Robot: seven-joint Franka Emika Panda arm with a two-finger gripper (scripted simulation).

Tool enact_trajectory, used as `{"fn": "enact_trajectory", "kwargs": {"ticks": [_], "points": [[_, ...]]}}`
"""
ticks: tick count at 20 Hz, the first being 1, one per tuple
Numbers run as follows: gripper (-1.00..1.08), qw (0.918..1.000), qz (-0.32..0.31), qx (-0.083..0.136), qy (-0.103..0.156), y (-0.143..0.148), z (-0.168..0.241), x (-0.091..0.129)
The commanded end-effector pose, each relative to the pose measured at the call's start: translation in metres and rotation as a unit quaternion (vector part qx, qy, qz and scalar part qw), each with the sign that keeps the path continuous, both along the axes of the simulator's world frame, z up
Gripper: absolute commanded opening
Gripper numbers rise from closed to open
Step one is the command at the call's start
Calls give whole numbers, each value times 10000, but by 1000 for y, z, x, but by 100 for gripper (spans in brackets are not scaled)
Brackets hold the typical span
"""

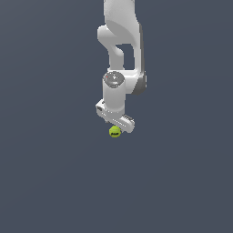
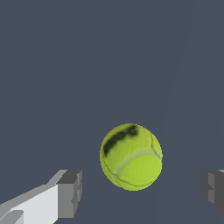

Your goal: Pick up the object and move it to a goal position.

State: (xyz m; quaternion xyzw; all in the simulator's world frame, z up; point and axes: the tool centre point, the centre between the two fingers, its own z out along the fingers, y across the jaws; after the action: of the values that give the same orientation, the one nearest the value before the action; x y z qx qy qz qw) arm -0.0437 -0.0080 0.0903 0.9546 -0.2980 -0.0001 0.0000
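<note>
The object (image 2: 131, 156) is a small yellow-green ball with a dark mark and pale seam lines. In the wrist view it lies in the gap between the two grey fingertips (image 2: 70, 192), with space on both sides and no contact. My gripper (image 2: 141, 193) is open. In the exterior view the white gripper (image 1: 115, 126) points down, directly over the object (image 1: 114, 131), which shows just under the hand. The fingers themselves are hard to make out in that view.
A plain dark grey-blue surface (image 1: 54, 182) fills the whole scene. The white arm (image 1: 120, 41) comes down from the top of the exterior view. No other objects or goal marker show.
</note>
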Motion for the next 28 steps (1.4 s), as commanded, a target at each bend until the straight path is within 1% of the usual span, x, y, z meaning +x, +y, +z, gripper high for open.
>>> {"fn": "enact_trajectory", "kwargs": {"ticks": [1, 10, 15, 16, 28], "points": [[100, 10000, -4, 0, 2, 0, -4, 0], [100, 10000, -21, -1, 0, 0, -42, -1], [100, 10000, -24, 0, 0, 0, -49, -1], [-100, 10000, -24, 0, 0, 0, -49, -1], [-100, 10000, -19, 3, -5, 1, -47, 0]]}}
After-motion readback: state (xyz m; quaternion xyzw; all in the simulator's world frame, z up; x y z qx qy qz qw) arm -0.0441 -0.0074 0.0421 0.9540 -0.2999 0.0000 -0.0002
